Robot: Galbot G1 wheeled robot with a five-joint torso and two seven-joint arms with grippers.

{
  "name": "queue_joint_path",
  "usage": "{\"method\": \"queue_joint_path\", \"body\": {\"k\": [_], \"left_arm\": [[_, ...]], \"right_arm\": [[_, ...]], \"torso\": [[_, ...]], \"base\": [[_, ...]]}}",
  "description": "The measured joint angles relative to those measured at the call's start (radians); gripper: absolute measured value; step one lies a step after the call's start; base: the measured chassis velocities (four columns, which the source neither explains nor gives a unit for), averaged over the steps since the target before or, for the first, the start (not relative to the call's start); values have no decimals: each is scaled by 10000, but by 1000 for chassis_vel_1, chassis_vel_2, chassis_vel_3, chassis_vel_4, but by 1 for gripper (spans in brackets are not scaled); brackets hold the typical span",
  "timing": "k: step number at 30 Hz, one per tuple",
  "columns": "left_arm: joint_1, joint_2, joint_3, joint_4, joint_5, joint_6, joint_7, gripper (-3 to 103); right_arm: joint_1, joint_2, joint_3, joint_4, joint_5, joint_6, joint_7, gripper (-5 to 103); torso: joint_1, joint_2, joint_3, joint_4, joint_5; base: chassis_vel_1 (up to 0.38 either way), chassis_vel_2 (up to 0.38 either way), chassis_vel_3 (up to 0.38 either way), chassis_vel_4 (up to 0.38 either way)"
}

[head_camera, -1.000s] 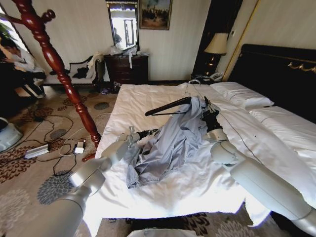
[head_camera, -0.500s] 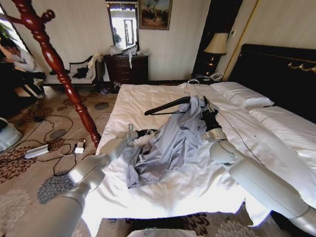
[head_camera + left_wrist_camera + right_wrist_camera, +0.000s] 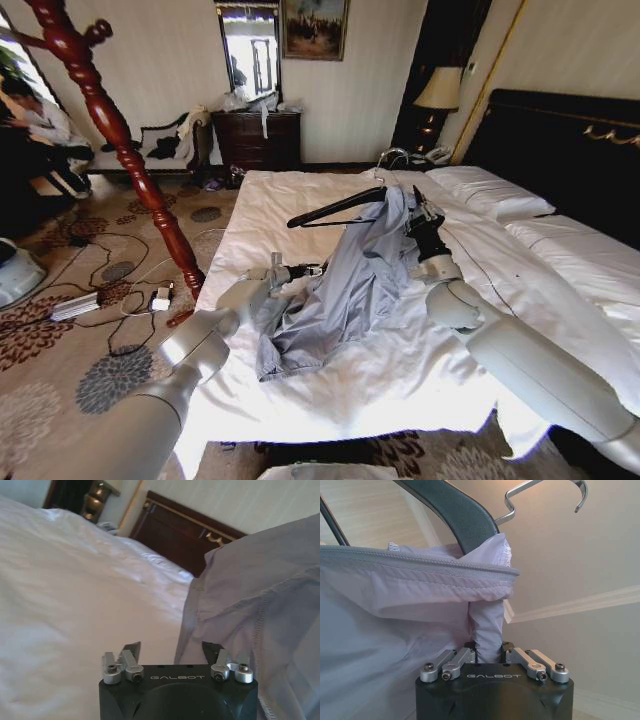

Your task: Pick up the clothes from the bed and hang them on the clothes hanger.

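The grey-blue clothes (image 3: 350,290) hang from one arm of the black clothes hanger (image 3: 335,208), and their lower part lies crumpled on the bed (image 3: 300,200). My right gripper (image 3: 410,222) holds the top up above the duvet. In the right wrist view it (image 3: 487,652) is shut on a fold of the clothes (image 3: 395,610) just under the hanger (image 3: 455,510). My left gripper (image 3: 308,270) sits low at the garment's left edge. In the left wrist view it (image 3: 170,650) is open, with the edge of the clothes (image 3: 260,590) between its fingers over the bed (image 3: 75,590).
A reddish-brown wooden coat stand (image 3: 120,130) leans up at the left of the bed. Cables and a power strip (image 3: 75,305) lie on the carpet. Pillows (image 3: 490,190) and the black headboard (image 3: 570,140) are at the right, with a dresser (image 3: 258,138) at the far wall.
The right gripper has lifted the hanger and the garment's top slightly. The left arm has pushed forward a little toward the garment's edge.
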Motion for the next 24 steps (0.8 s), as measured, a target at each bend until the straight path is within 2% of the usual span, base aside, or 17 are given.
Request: {"method": "queue_joint_path", "body": {"k": [2,5,7,11,14,17,19,21,24], "left_arm": [[22,-2,29,-5,-36,-1,137,65],[63,7,107,-27,-100,0,333,48],[75,11,127,-27,-112,2,350,48],[124,9,151,-63,-211,10,369,27],[157,6,153,-114,-270,16,374,22],[235,0,158,-202,-424,15,355,6],[286,-4,151,-261,-598,-30,254,2],[407,-2,139,-435,-1005,-341,-204,1],[527,111,34,-788,-1207,-533,-429,0]], "right_arm": [[32,23,-19,-1,13,0,5,20],[75,23,-36,15,68,0,24,20],[76,13,-36,26,75,0,29,20],[69,-2,-35,29,87,0,46,20],[49,-5,-35,31,92,0,57,20],[11,-22,-19,31,104,6,93,20],[-6,-31,-9,31,108,11,109,20],[-38,-49,1,27,110,26,121,20],[-83,-56,21,-4,113,48,130,20]], "torso": [[0,0,0,2,0],[0,-1,0,3,-1],[0,0,0,1,-1],[0,0,0,2,-1],[0,0,0,1,-1],[0,0,0,1,0],[0,0,0,1,-1],[0,0,0,1,-1],[0,0,1,-2,-2]], "base": [[0,0,0,0],[0,0,0,0],[0,0,0,0],[0,0,0,0],[0,0,0,0],[0,0,0,0],[0,0,0,0],[0,0,0,0],[0,0,0,0]]}}
